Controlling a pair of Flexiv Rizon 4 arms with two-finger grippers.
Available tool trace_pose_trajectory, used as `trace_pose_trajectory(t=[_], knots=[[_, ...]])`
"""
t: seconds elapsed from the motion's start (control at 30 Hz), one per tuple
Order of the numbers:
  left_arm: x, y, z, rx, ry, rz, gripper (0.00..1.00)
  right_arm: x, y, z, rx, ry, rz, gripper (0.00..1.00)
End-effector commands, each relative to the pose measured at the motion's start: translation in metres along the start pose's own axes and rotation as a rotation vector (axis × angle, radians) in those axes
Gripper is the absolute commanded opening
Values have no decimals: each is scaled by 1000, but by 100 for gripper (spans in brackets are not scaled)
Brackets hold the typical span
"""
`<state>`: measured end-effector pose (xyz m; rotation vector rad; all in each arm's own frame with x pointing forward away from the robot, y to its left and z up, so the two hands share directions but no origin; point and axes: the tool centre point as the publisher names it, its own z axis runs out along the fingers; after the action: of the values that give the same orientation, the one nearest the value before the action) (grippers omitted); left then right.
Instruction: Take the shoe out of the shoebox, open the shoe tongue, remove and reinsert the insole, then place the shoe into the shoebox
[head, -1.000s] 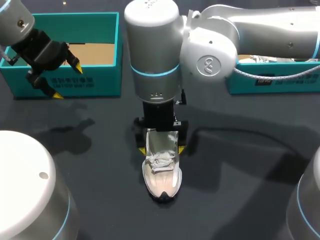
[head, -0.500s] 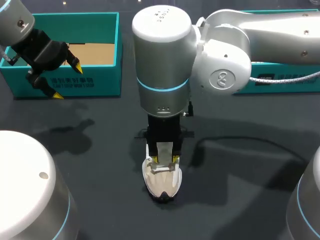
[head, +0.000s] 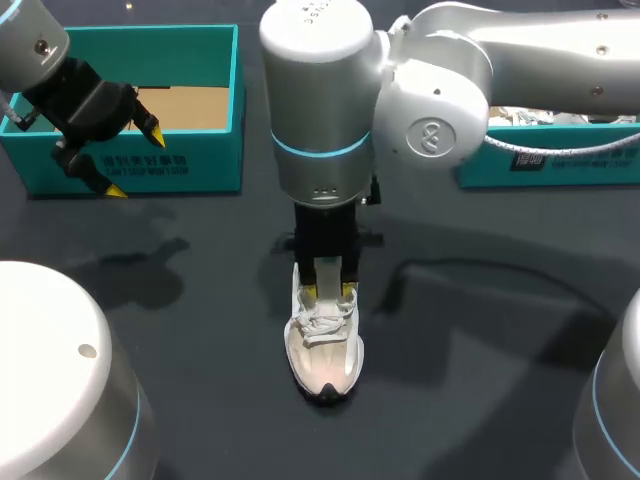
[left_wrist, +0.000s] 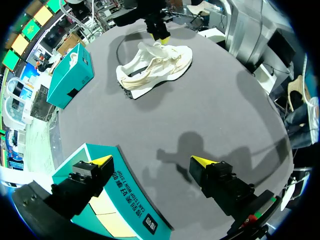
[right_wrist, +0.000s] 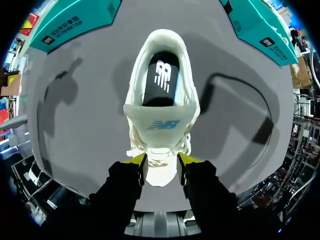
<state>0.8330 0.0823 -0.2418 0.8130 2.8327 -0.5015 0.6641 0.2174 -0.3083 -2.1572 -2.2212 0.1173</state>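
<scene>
A white sneaker (head: 325, 352) lies on the dark table with its toe toward me. My right gripper (head: 327, 293) hangs straight over its laces, closing on the shoe tongue (right_wrist: 160, 125), which stands pulled up between the yellow-tipped fingers (right_wrist: 135, 162). In the right wrist view the shoe (right_wrist: 161, 55) stretches ahead of the gripper (right_wrist: 161, 167), and the black insole (right_wrist: 161, 82) shows inside. My left gripper (head: 135, 162) stands open over the front wall of the left teal shoebox (head: 200, 160), holding nothing. The left wrist view shows that gripper (left_wrist: 151, 161) far from the shoe (left_wrist: 155, 67).
A second teal shoebox (head: 540, 160) sits at the back right, partly behind my right arm. Both boxes (right_wrist: 70, 25) (right_wrist: 260, 30) flank the heel end of the shoe. Bare dark table (head: 480, 330) surrounds the sneaker.
My right gripper's fingers are closing from wide open onto the shoe tongue, and the wrist shifted slightly over the shoe. The left arm has not moved.
</scene>
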Motion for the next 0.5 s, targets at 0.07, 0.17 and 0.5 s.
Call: trace_pose_trajectory(t=[0.07, 0.17, 0.5], knots=[[1, 0, -1, -2, 1, 1, 100, -2, 22, 17, 11, 25, -16, 31], [1, 0, -1, -2, 1, 1, 100, -5, 34, 26, 15, 27, -5, 27], [1, 0, -1, -2, 1, 1, 100, 1, 31, 13, -5, -43, 26, 22]])
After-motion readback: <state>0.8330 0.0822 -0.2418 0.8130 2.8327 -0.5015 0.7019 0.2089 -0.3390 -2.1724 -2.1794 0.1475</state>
